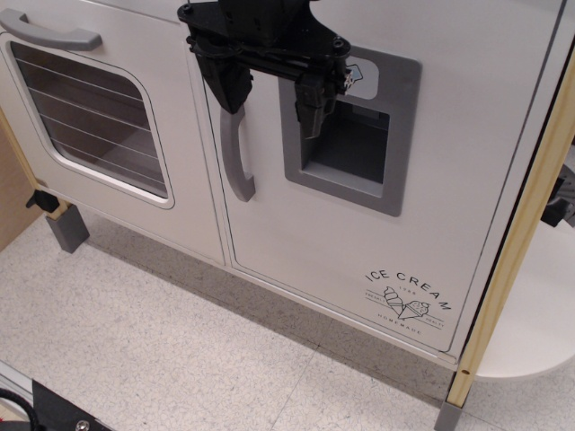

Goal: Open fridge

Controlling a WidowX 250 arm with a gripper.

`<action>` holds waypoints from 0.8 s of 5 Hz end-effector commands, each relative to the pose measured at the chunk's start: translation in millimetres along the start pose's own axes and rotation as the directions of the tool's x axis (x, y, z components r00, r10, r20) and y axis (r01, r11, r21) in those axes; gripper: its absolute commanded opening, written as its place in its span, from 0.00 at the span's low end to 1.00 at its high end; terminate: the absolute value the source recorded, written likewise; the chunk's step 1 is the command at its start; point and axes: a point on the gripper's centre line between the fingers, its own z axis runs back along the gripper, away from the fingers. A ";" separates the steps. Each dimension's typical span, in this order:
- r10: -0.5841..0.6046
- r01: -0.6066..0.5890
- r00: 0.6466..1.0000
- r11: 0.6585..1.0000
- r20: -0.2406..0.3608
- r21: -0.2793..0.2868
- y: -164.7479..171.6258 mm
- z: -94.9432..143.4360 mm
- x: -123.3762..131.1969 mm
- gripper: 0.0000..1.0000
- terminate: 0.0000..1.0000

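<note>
Jaws [274, 99] (black, spread) straddle fridge's [359, 224] curved grey handle [235, 154].

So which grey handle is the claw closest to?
The upright curved handle on the fridge door. The claw is right at its top, while the sideways oven handle sits far off.

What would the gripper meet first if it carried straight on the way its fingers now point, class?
Most likely the fridge door front: the open gripper points down toward it, one finger by the grey handle, the other before the dispenser recess. Depth is unclear.
</note>
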 end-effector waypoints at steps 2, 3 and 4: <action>0.012 -0.013 0.998 1.000 0.056 0.009 22.5 -20.0 26.7 1.00 0.00; 0.010 -0.014 0.995 0.999 0.102 0.042 50.6 -40.7 40.1 1.00 0.00; -0.006 -0.005 0.993 0.996 0.120 0.089 75.5 -62.2 40.0 1.00 0.00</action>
